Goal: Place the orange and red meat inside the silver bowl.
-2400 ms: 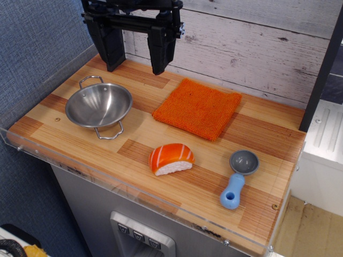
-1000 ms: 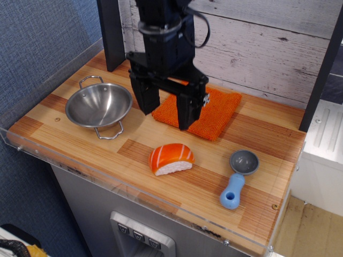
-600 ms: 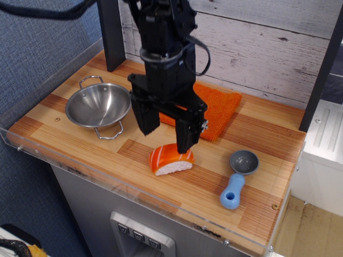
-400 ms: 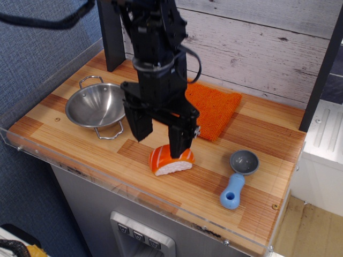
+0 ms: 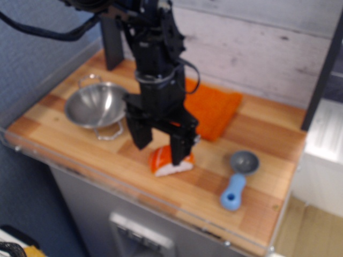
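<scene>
The frame is blurred. The orange and red meat, a toy salmon sushi with a white base, lies on the wooden table near the front edge. My black gripper is open and hangs right over it, with one finger at its left and the other finger in front of its top. I cannot tell whether the fingers touch it. The silver bowl stands empty at the left, apart from the gripper.
A square orange knitted cloth lies behind the gripper. A small grey scoop with a blue handle lies at the right front. A clear plastic lip runs along the table's front edge. A dark post stands at the back left.
The gripper has come from the back of the table forward and down, and now stands over the sushi, lower than 0.4 s ago. The sushi and the bowl have not moved.
</scene>
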You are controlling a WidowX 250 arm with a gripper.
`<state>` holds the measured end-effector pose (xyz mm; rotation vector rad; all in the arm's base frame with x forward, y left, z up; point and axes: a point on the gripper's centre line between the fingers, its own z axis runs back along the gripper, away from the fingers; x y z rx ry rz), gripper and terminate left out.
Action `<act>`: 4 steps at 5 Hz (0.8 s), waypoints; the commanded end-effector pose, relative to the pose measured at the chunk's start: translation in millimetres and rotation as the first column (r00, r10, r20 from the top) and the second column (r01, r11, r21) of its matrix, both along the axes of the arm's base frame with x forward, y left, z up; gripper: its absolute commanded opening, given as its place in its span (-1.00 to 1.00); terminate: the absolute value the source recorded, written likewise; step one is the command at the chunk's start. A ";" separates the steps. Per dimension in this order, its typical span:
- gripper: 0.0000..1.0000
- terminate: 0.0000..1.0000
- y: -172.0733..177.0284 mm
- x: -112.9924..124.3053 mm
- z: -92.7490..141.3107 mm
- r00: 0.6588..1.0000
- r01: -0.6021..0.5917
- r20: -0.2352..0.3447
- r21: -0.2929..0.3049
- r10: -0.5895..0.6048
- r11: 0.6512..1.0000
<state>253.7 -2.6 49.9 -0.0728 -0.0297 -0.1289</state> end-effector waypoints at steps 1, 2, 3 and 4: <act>1.00 -1.00 -1.5 21.4 -1.2 0.999 0.013 0.030 0.006 -0.013 1.000; 1.00 -1.00 -0.5 24.7 -5.4 1.000 0.017 0.024 0.013 -0.018 1.000; 1.00 -1.00 2.3 23.5 -11.4 0.999 0.032 0.014 0.021 -0.032 0.999; 1.00 -1.00 3.7 19.0 -16.1 0.999 0.050 0.012 0.027 -0.051 0.998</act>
